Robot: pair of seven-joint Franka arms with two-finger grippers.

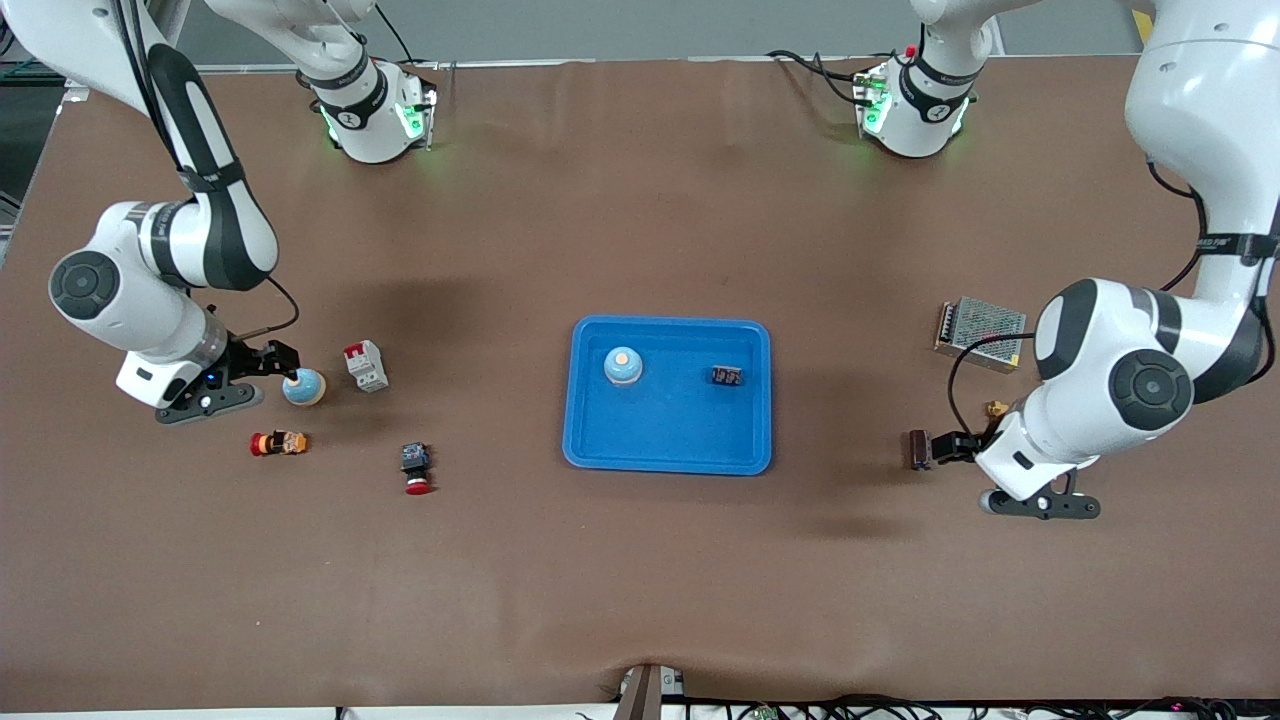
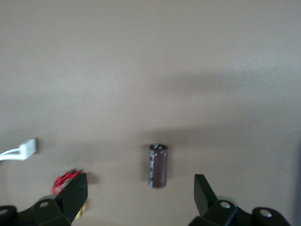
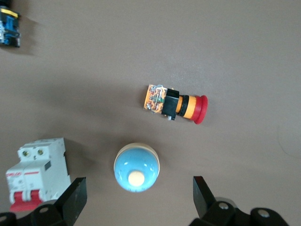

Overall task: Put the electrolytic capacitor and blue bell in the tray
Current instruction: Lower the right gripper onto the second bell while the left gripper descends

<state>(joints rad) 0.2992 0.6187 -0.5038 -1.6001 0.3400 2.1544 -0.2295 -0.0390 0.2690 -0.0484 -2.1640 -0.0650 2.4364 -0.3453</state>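
Note:
The bright-blue tray [image 1: 670, 440] lies mid-table. One blue bell [image 1: 622, 366] and a small dark part [image 1: 727, 376] sit in it. A second blue bell [image 1: 303, 387] [image 3: 137, 167] stands on the table toward the right arm's end. My right gripper [image 1: 288, 365] [image 3: 139, 197] hangs open just over this bell, a finger on either side, not touching it. The electrolytic capacitor [image 1: 918, 449] [image 2: 158, 165], a dark brown cylinder, lies on the table toward the left arm's end. My left gripper [image 1: 938, 447] [image 2: 139, 190] is open high above the table, the capacitor still well below its fingertips.
Near the second bell are a white and red circuit breaker [image 1: 365, 365] [image 3: 37, 169], a red-capped push button [image 1: 279, 443] [image 3: 176, 103] and another red button [image 1: 416, 470]. A metal mesh power supply [image 1: 982, 333] and a small brass part [image 1: 995, 408] lie by the left arm.

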